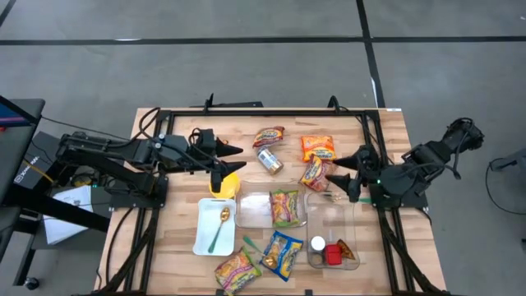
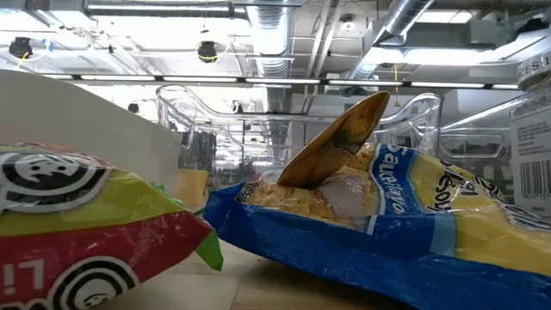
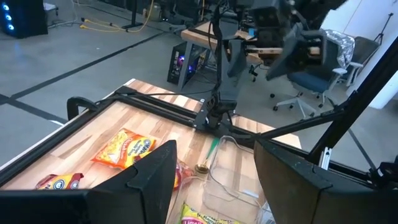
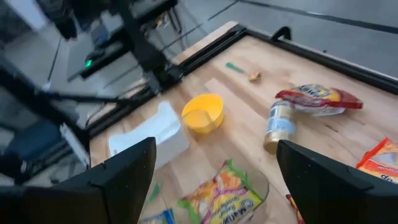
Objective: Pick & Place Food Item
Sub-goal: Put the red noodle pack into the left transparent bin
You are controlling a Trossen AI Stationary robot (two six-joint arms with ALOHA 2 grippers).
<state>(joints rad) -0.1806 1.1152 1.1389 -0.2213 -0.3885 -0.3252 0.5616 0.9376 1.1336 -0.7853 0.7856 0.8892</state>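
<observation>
the left hand point(image 1: 223, 162) is suspended above the table point(image 1: 177, 238) at roughly 10 o'clock from the table centre, just beyond the yellow bowl point(image 1: 228, 187). its fingers are spread apart and hold nothing; the left wrist view shows both dark fingers point(image 3: 146, 180) with an open gap between them

the right hand point(image 1: 341, 172) is suspended at roughly 2 o'clock from the table centre, its fingers released and empty, just beside the red-and-orange snack packet point(image 1: 316, 173). in the right wrist view the two fingers point(image 4: 118, 180) stand wide apart

food items on the table:
- an orange snack bag point(image 1: 317, 147) at 1 o'clock, touching or nearly touching the red-and-orange snack packet at 6 o'clock from it
- a tin can point(image 1: 269, 160) lying on its side near 12 o'clock, with a red-and-yellow packet point(image 1: 269, 136) just beside it at 12 o'clock
- a green-and-yellow snack bag point(image 1: 285, 207) inside the clear container point(image 1: 249, 210) at the table centre
- a blue-and-yellow snack bag point(image 1: 282, 254) and a red-and-green snack bag point(image 1: 237, 270) near the 6 o'clock edge

a white tray point(image 1: 204, 238) at 8 o'clock carries a spoon point(image 1: 219, 227). a second clear container point(image 1: 329, 215) at 4 o'clock holds small items at its 6 o'clock end, including a white-capped object point(image 1: 317, 243) and a red object point(image 1: 333, 254)

the low view shows the blue-and-yellow snack bag and the red-and-green snack bag close to the lens, with the clear container behind them
</observation>
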